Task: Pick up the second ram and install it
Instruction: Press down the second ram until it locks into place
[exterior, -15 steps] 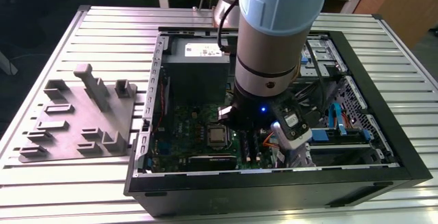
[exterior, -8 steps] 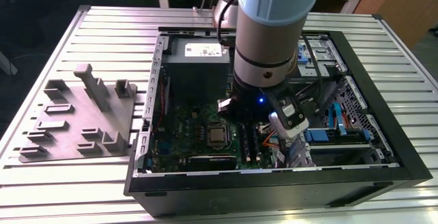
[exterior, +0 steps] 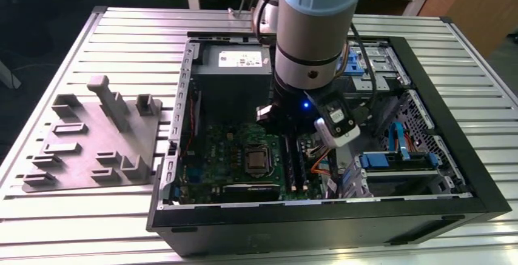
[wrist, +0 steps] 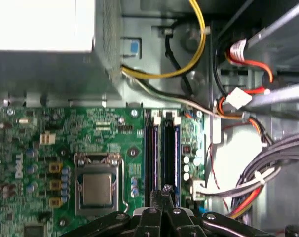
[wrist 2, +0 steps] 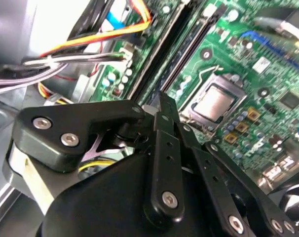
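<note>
My gripper (wrist: 162, 190) hangs low over the green motherboard (wrist: 105, 133) inside the open computer case (exterior: 324, 219). Its fingertips (wrist 2: 162, 103) meet, and nothing shows between them. They sit at one end of two long black memory slots (wrist: 150, 158) that run side by side beside the processor socket (wrist: 96, 187). In the second wrist view the slots (wrist 2: 184, 44) stretch away from the fingertips. I cannot tell the second ram apart from the slots, so whether it stands in one of them stays unclear. In the exterior view the arm's wrist (exterior: 307, 89) covers the gripper from above.
A grey fixture (exterior: 93, 137) with upright holders lies on the slatted table at the exterior view's left. Close around the slots are the power supply (wrist: 41, 24), bundled red, yellow and grey cables (wrist: 238, 98) and drive bays with blue tabs (exterior: 396, 159).
</note>
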